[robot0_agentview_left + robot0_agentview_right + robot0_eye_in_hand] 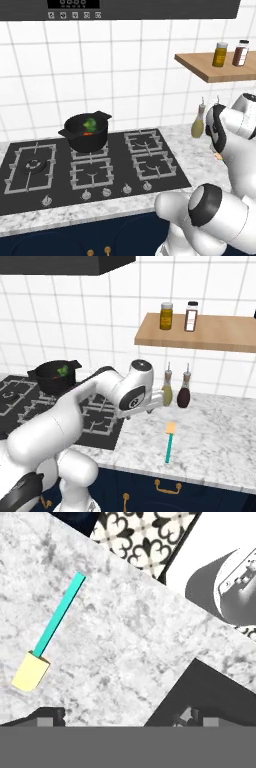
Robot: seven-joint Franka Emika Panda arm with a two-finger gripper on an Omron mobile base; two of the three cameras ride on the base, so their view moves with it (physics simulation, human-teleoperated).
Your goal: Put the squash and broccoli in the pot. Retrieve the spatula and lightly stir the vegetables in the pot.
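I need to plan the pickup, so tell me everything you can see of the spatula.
The spatula is a slim utensil with a long, thin teal handle and a small flat pale yellow blade that looks plain and smooth. It lies flat on the marbled grey counter, right of the stove, blade toward the wall and handle toward the counter's front edge. In the hand view it lies slanted at the left. Nothing touches it except the counter.

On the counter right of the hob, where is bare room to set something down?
Bare marble lies between the hob and the spatula, and right of the spatula toward the counter's front edge. It is crowded at the back wall, where two bottles stand under the shelf.
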